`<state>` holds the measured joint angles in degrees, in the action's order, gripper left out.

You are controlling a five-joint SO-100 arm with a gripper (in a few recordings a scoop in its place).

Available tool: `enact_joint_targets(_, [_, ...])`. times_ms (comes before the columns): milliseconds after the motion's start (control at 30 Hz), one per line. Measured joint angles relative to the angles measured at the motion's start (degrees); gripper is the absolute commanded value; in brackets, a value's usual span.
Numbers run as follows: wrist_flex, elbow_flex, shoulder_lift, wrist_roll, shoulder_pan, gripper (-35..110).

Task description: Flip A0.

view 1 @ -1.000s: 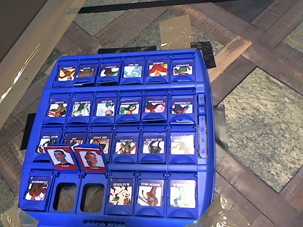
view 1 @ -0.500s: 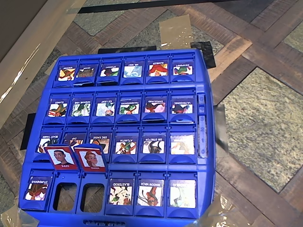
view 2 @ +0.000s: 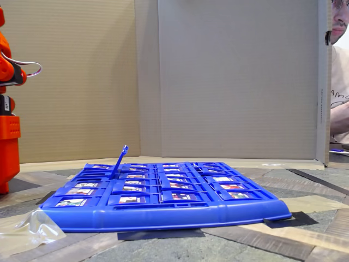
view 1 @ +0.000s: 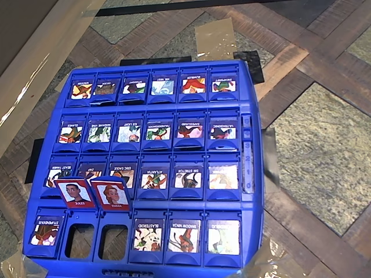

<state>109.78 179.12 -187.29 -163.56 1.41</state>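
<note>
Pre-approach: arm [view 2: 7, 136] sits left of board [view 2: 163, 214] in wrist view, can't tell gripper's opening; you must ID A0, then reach & tip it.

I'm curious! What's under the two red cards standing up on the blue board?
Two open slots in the blue board, brownish inside. The red cards hide parts of the tiles behind them.

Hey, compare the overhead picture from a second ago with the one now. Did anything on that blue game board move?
Nothing visibly changed. The blue game board lies where it was. The left raised tile and the right raised tile in the overhead view stand up as before, and the other tiles stay flat.
</note>
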Motion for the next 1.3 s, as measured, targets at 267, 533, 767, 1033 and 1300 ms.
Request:
enact_joint_targets(267, [0.00,0.00,0.00,-1.58,0.00,0])
enact_joint_targets(533, [0.00,0.00,0.00,-4.31,0.00,0])
enact_joint_targets(767, [0.00,0.00,0.00,-4.31,0.00,0])
enact_joint_targets(1033, [0.00,0.00,0.00,-4.31,0.00,0])
enact_joint_targets(1300, [0.00,0.00,0.00,-4.31,0.00,0])
